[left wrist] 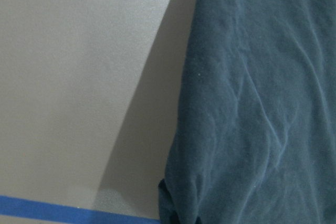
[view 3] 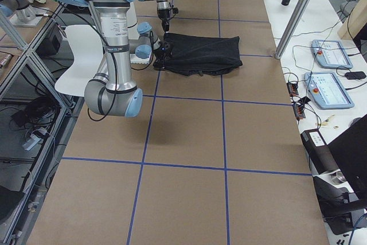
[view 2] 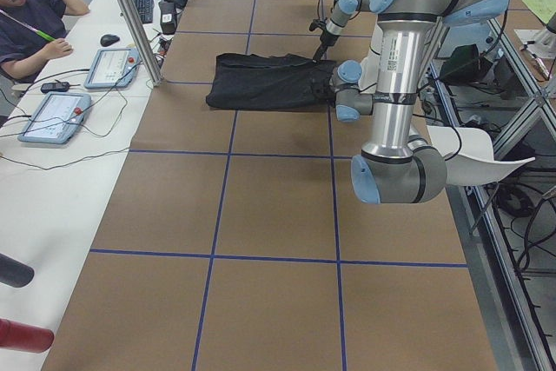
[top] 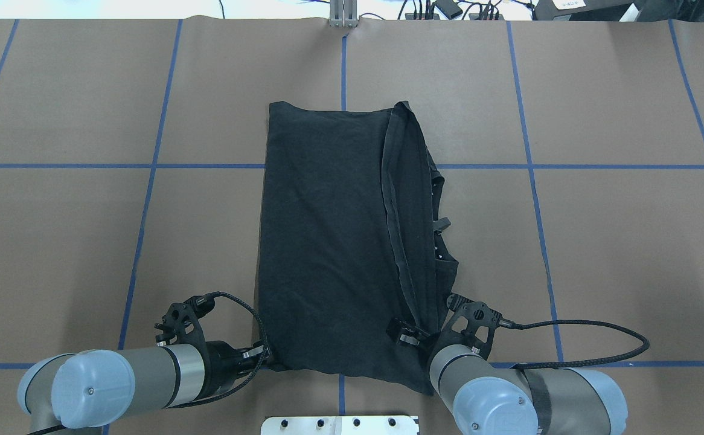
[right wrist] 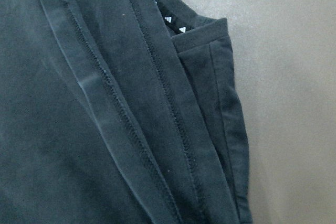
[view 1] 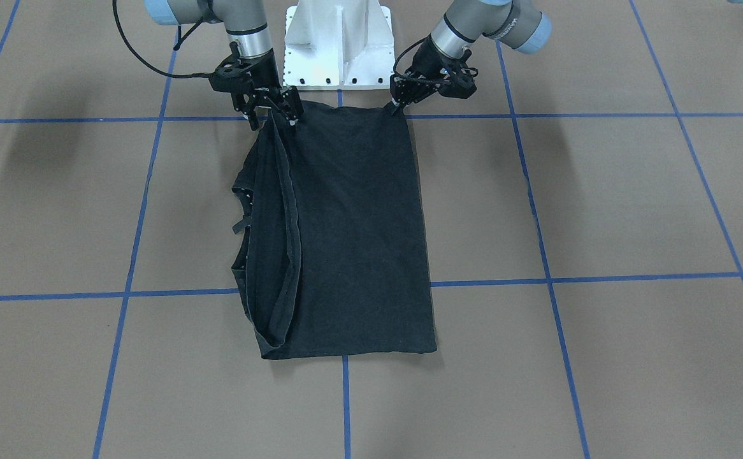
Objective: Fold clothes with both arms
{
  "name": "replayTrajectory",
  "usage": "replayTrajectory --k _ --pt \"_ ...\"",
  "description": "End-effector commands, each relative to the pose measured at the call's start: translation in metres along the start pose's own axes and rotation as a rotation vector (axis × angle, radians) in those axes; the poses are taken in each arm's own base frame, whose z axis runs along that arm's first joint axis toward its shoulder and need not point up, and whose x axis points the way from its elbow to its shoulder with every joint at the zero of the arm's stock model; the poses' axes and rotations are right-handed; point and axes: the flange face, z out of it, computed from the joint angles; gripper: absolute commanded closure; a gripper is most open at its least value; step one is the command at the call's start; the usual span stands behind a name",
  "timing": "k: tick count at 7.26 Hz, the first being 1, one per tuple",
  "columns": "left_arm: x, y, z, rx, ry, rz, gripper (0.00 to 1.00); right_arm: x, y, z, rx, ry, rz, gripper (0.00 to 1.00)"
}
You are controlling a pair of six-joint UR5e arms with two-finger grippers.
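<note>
The black T-shirt [view 1: 352,229] lies folded lengthwise on the brown table, plain side up, with its hems and a sleeve stacked along the robot's right side [top: 412,211]. Small white logos show in the right wrist view. My left gripper [view 1: 398,106] is shut on the shirt's near left corner [top: 263,355]. My right gripper [view 1: 279,113] is open at the hem edges at the near right corner [top: 409,336]. The near edge runs straight between the two grippers. The left wrist view shows the bunched corner [left wrist: 173,203]. The right wrist view shows the layered hems [right wrist: 131,119]. No fingers show in either wrist view.
The white pedestal base [view 1: 339,44] stands just behind the shirt's near edge. Blue tape lines [top: 147,165] grid the table. An operator [view 2: 26,6] and control tablets [view 2: 52,115] are at a side desk beyond the table's far edge.
</note>
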Motion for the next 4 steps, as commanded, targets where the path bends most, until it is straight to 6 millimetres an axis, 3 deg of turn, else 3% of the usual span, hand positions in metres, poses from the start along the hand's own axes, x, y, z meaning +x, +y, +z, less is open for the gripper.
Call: replayTrajectory --k 1,2,3,4 --pt "0.0008 0.0003 0.0 -0.001 0.002 0.0 1.0 0.0032 -0.0008 0.0022 -0.001 0.009 -0.009 0.02" --pt "0.0008 0.0003 0.0 -0.001 0.002 0.0 1.0 0.0039 0.0002 0.0029 -0.001 0.012 -0.011 0.05" --pt "0.0008 0.0003 0.0 -0.001 0.002 0.0 1.0 0.0046 0.0013 0.0036 -0.002 0.015 -0.013 0.16" --pt "0.0008 0.0003 0.0 -0.001 0.002 0.0 1.0 0.0024 0.0018 0.0016 -0.009 0.011 -0.013 0.36"
